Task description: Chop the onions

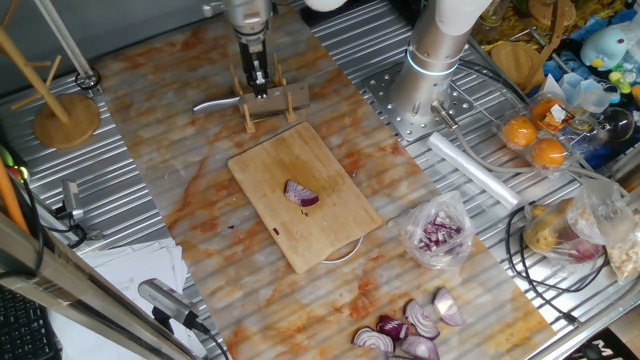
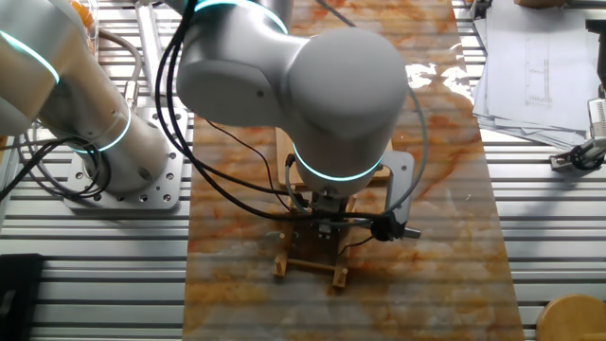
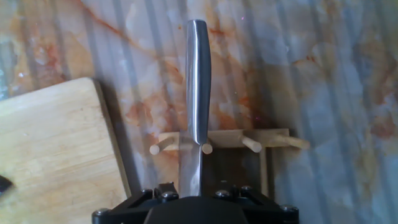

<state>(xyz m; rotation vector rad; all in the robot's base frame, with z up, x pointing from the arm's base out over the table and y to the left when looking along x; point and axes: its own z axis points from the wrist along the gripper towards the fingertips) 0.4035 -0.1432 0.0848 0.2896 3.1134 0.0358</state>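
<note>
Onions: one small red-purple onion wedge (image 1: 301,193) lies cut side up near the middle of the wooden board (image 1: 270,165); nothing touches it.
Board: one, set aslant on the marbled table top (image 1: 165,150); the hand view shows its corner (image 3: 56,143) just beside the rack.
Knife: one, all steel (image 3: 198,87); it rests in the rack with the handle (image 1: 215,102) sticking out to one side.
Rack: one small wooden knife rack (image 1: 268,101) with upright pegs — four peg ends show in the hand view (image 3: 252,144).
Gripper: one (image 1: 259,80), hanging straight down over the rack at the knife; whether the fingers are spread or pinching the steel, I cannot tell — in the other fixed view the arm (image 2: 312,85) hides them.
Bigger wedges: a group of about five (image 1: 410,330) at the table's near edge, well apart from the board.
Bag: one clear bag of purple bits (image 1: 438,232), between the board and the loose wedges.
Oranges: two (image 1: 533,140) in a clear tray off the table top.
Wooden stand: one (image 1: 66,118) with a round base, at the far corner.
</note>
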